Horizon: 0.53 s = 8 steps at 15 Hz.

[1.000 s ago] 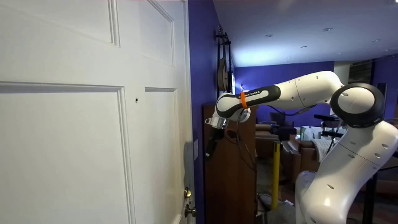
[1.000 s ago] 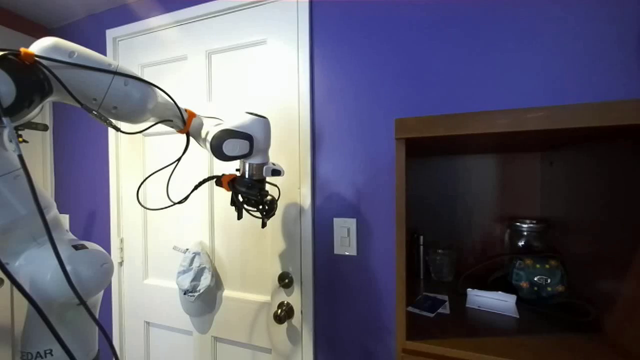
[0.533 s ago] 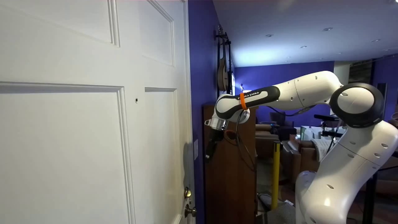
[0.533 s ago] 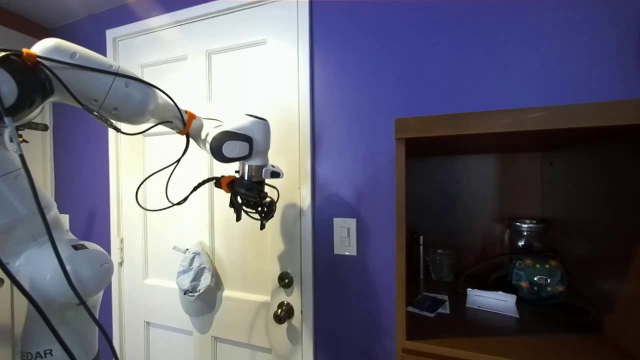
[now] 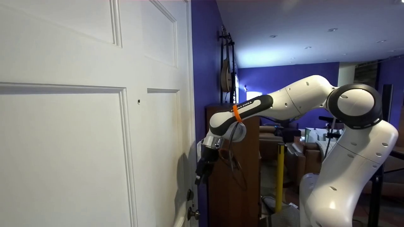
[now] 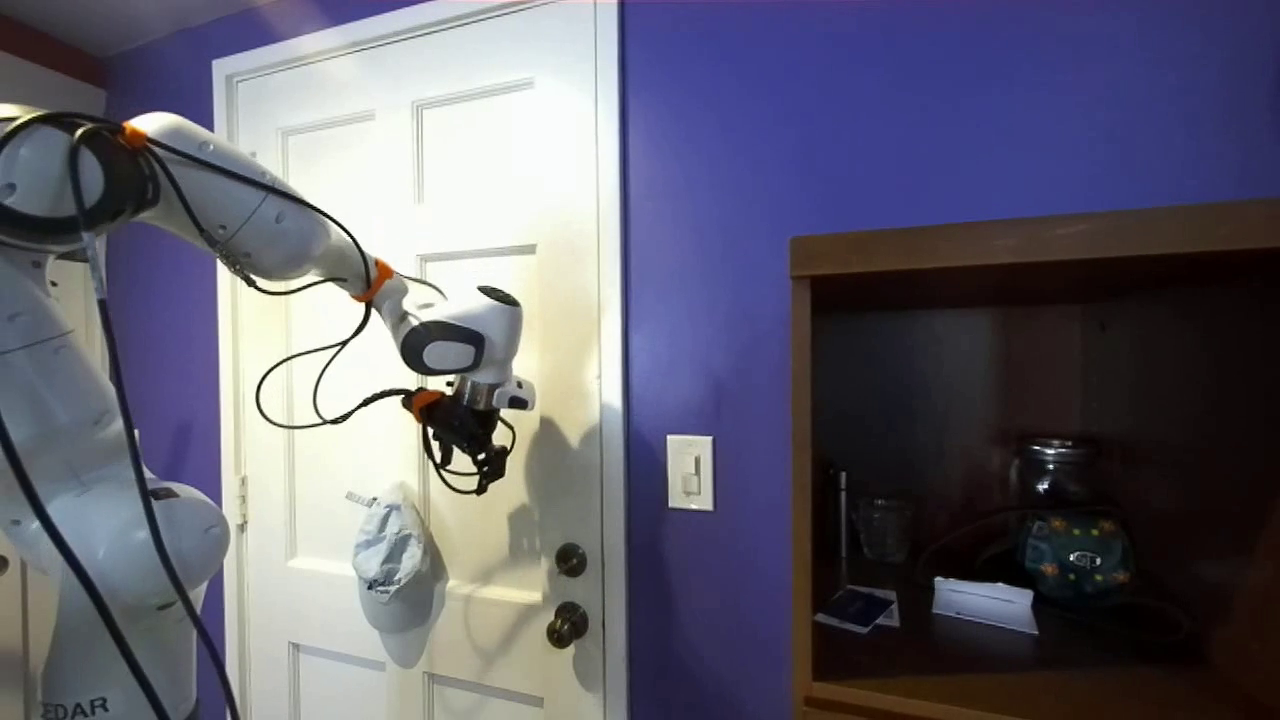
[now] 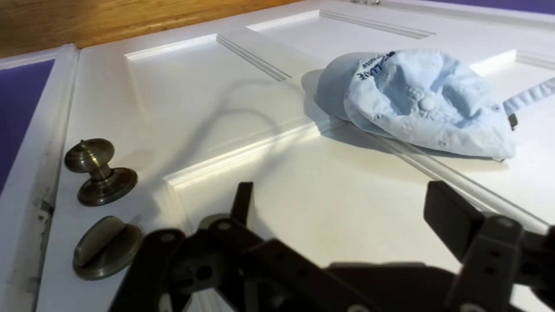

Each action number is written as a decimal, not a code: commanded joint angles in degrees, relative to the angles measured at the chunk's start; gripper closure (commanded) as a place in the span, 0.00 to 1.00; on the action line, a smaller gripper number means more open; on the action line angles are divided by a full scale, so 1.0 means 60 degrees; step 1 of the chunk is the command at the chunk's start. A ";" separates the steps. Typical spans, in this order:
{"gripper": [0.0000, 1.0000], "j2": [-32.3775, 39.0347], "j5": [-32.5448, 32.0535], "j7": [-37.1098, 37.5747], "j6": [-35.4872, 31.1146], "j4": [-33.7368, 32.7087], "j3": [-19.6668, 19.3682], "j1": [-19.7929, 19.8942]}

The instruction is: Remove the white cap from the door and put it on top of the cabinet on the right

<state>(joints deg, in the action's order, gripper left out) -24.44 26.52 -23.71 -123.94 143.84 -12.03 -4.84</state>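
The white cap [image 6: 388, 550] hangs on the white panelled door [image 6: 480, 160], with its brim down. The wrist view shows the cap [image 7: 420, 99] at the upper right, its strap reaching the right edge. In an exterior view the door [image 5: 63, 151] fills the left, and the cap is out of view. My gripper [image 7: 340, 195] is open and empty, its fingers wide apart in front of the door. In both exterior views the gripper [image 6: 468, 475] [image 5: 200, 179] points down; it is above and right of the cap, apart from it. The brown cabinet [image 6: 1000, 245] [image 5: 233, 198] stands right of the door.
A brass knob [image 6: 567, 625] and lock [image 6: 571, 560] stick out at the door's right edge. A light switch [image 6: 690, 473] is on the purple wall. Cables [image 6: 300, 425] loop below the forearm. A jar [image 6: 1055, 470], a pouch and papers sit inside the cabinet. A yellow post [image 5: 280, 176] stands behind.
The arm has lowered and moved closer to the door. The gripper has shifted down and left toward the cap and has tilted and turned. The cap has not moved.
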 commanded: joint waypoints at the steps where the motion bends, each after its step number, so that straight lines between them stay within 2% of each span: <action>1: 0.00 0.0295 0.1349 0.1195 -0.1628 0.0664 0.0651 -0.0122; 4: 0.00 0.0505 0.2149 0.1735 -0.2112 0.1010 0.1000 -0.0270; 8: 0.00 0.0727 0.3404 0.1399 -0.1513 0.1147 0.0965 -0.0391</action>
<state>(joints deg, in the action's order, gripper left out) -20.84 41.55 -14.85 -134.27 150.10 -6.25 -6.70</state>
